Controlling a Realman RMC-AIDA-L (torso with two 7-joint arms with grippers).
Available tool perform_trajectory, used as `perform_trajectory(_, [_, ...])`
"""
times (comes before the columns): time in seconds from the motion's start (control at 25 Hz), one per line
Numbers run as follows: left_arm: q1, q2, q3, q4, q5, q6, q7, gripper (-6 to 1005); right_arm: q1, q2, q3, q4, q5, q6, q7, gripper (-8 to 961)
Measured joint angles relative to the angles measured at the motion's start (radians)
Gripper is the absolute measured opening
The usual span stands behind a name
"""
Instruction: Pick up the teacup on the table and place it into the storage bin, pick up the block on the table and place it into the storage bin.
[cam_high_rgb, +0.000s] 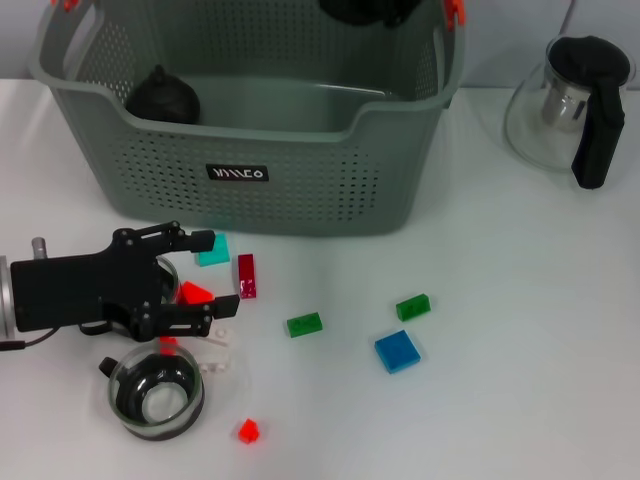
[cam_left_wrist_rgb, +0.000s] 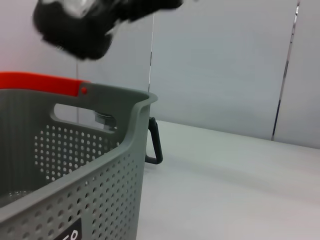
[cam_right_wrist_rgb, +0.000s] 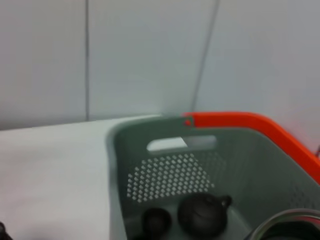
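Blocks, small glossy plastic bricks, litter the white table (cam_high_rgb: 520, 330); a red one (cam_high_rgb: 194, 293) lies between the black left gripper's (cam_high_rgb: 213, 271) parted fingers, low beside the round glass teacup (cam_high_rgb: 156, 392). Behind stands the grey-green perforated plastic storage bin (cam_high_rgb: 300, 185). The right gripper's (cam_high_rgb: 368, 8) fingers are nearly closed.

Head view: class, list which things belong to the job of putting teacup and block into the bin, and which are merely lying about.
Job in hand: glass teacup; red block between the fingers of the open left pincer; storage bin; right pincer above the bin.
Lying about: glass teapot on the table; dark teapot inside the bin.
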Motion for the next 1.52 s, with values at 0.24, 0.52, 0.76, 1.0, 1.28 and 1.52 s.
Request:
perform_trajectory(0.24, [-0.001, 0.000, 0.000, 0.000, 0.000, -0.001, 0.000, 859, 0.030, 0.006, -0.004, 0.197, -0.001, 0.157, -0.113, 65])
perform_trajectory(0.52, [-0.003, 0.000, 0.000, 0.000, 0.000, -0.004, 0.000, 859, 0.059, 0.018, -0.011, 0.336, -0.004, 0.291, -0.201, 65])
perform_trajectory(0.76, [-0.003, 0.000, 0.000, -0.002, 0.000, -0.005, 0.000, 859, 0.071, 0.029, -0.072, 0.402, -0.004, 0.407, -0.226, 64])
perform_trajectory(1.0, [0.000, -0.001, 0.000, -0.002, 0.000, -0.007, 0.000, 858, 0.073, 0.040, -0.125, 0.452, -0.006, 0.495, -0.238, 64])
perform_trajectory(1.28, [0.002, -0.002, 0.000, -0.002, 0.000, -0.008, 0.000, 858, 0.073, 0.041, -0.129, 0.485, -0.006, 0.542, -0.240, 65])
perform_trajectory(1.52, [0.003, -0.003, 0.000, -0.002, 0.000, -0.008, 0.000, 858, 0.069, 0.041, -0.129, 0.488, -0.005, 0.554, -0.240, 82])
